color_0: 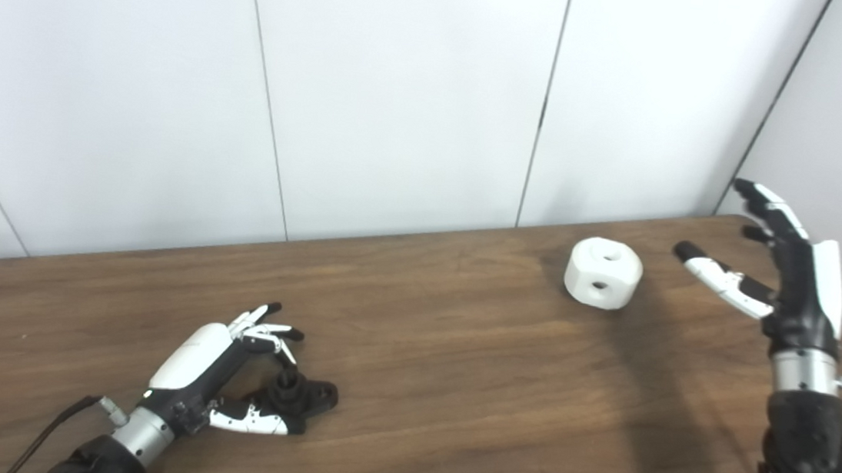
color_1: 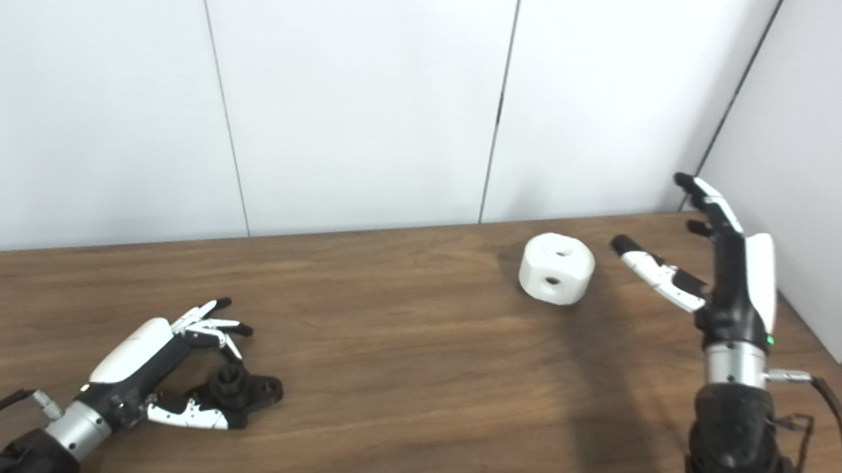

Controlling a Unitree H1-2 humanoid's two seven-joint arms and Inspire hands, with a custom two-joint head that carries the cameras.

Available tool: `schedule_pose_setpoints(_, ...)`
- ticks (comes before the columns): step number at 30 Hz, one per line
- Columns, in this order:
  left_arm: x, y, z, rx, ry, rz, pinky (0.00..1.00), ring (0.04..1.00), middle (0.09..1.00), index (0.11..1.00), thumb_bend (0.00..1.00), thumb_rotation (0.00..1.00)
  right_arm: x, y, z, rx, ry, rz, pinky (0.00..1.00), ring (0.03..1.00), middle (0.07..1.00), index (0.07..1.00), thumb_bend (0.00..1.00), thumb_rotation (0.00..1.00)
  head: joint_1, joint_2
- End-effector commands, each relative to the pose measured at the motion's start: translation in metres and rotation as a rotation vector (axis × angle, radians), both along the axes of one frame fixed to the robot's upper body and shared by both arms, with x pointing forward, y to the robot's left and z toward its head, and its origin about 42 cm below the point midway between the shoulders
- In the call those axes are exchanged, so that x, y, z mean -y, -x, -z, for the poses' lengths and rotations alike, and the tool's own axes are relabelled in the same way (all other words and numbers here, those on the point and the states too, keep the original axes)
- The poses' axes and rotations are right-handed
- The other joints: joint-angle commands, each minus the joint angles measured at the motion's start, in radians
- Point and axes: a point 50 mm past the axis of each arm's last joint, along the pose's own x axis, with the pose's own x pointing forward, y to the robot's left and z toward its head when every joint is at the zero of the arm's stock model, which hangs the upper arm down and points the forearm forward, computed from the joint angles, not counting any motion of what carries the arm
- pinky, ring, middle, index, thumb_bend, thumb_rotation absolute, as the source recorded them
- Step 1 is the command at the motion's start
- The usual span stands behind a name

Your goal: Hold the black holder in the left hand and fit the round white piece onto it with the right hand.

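Left eye view: brown wood-grain bench [color_0: 452, 394] in front of me, white panelled wall [color_0: 404, 88] behind it. My left hand [color_0: 210, 378] lies low at the near left of the bench, back of the hand up, fingers [color_0: 269, 326] spread and curved over the small black plastic holder [color_0: 301, 395], thumb lying along its near side. The holder sits on the bench between thumb and fingers; the thumb and a bent finger are closed on it, holding it. The holder has a short round post sticking up and a flat flange out to the right. The round white piece [color_0: 603, 273], a chunky faceted plastic block with one hole on top and one on the side facing me, rests on the far right part of the bench, well apart from the holder. My right hand [color_0: 788, 272] is raised upright just beside the white piece on its right, palm turned towards it, fingers [color_0: 771, 212] wide apart and pointing up, thumb stretched out towards the piece, not touching it, holding nothing.
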Motion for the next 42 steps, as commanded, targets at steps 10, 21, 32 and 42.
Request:
schedule_pose_setpoints(10,-0.02,-0.001,0.006,-0.034,-0.048,-0.028,1.0,0.984,0.818,0.482,0.52,0.05,0.0,-0.032,-0.017,-0.147,0.057,-0.086,0.79,0.91,0.945,0.913,0.82,0.48,-0.073,-0.013)
schedule_pose_setpoints(21,-0.023,0.0,0.001,-0.048,-0.056,-0.03,1.0,0.977,0.823,0.483,0.52,0.04,-0.001,-0.055,-0.035,-0.264,0.092,-0.138,0.72,0.93,0.993,0.946,0.97,0.42,-0.102,-0.027)
schedule_pose_setpoints(32,-0.025,0.001,-0.002,-0.055,-0.046,-0.027,1.0,0.976,0.823,0.483,0.52,0.04,0.01,-0.067,-0.038,-0.304,0.183,-0.098,0.92,0.996,0.992,0.937,0.94,0.37,-0.108,-0.029)
schedule_pose_setpoints(42,-0.027,0.004,-0.006,-0.056,-0.053,-0.027,1.0,0.959,0.818,0.483,0.52,0.04,0.017,-0.079,-0.034,-0.305,0.258,-0.077,0.94,0.999,0.978,0.915,0.92,0.37,-0.117,-0.03)
